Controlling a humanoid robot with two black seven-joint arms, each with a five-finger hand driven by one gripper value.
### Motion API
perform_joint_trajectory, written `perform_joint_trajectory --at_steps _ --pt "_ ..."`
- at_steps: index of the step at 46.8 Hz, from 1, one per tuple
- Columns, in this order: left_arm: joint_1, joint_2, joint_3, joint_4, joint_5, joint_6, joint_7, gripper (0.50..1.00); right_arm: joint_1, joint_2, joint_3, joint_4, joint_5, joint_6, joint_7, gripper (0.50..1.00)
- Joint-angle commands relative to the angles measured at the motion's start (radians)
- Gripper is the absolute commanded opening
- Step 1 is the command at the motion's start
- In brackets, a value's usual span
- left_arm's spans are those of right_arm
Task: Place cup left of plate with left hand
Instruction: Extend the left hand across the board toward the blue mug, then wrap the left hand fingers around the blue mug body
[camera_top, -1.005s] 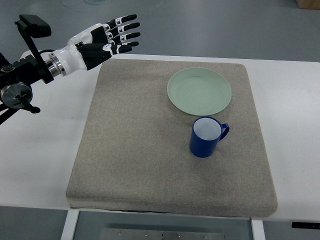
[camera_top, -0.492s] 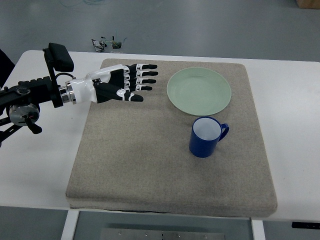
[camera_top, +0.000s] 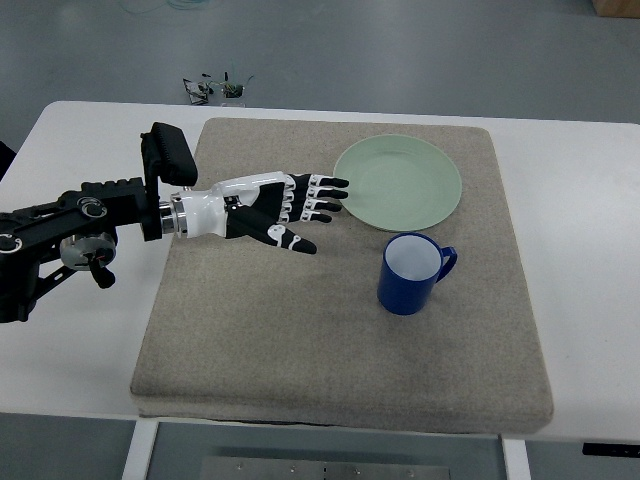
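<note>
White tabletop (camera_top: 600, 200) carries a square grey mat (camera_top: 300, 340) with a coarse woven look and rounded corners; beyond the far edge lies grey floor with a small dark tangle of something too small to make out. From the left, the black metal arm (camera_top: 70, 225) with its boxy joints reaches over the table and ends in the left hand (camera_top: 275, 208), a white shell with black jointed fingers (camera_top: 318, 195). Its fingers are stretched out flat and slightly spread, holding nothing, and their tips point at the near-left rim of the plate (camera_top: 398, 181), just short of it or over its edge. This plate is round, shallow and pale green with a smooth matte face, lying on the mat's far right part. Just in front of it stands the cup (camera_top: 410, 273), a glossy deep-blue mug, upright, pale inside, handle turned to the right. It sits to the right of the fingertips and nearer the camera, clearly apart from the hand.
</note>
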Motion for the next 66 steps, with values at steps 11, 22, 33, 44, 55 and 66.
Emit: perform_joint_trajectory --at_steps 11,22,33,44,55,66 --pt "0.006 -0.076 -0.001 0.06 0.023 0.002 -0.001 0.994 0.0 0.0 0.0 0.0 0.0 0.001 0.0 0.934" --pt "0.006 -0.122 -0.001 0.071 0.066 0.015 -0.001 0.994 0.0 0.0 0.0 0.0 0.0 0.001 0.0 0.934" --pt "-0.001 -0.186 0.001 0.135 0.086 0.025 0.001 0.994 0.0 0.0 0.0 0.0 0.0 -0.001 0.0 0.934" --pt "-0.003 -0.246 -0.001 0.169 0.095 0.025 0.002 0.994 0.0 0.0 0.0 0.0 0.0 -0.001 0.0 0.934" --pt "-0.003 -0.281 -0.001 0.189 0.095 0.025 0.004 0.994 0.0 0.0 0.0 0.0 0.0 0.001 0.0 0.934" --pt "-0.003 -0.306 0.001 0.2 0.096 0.038 0.005 0.994 0.0 0.0 0.0 0.0 0.0 0.001 0.0 0.934"
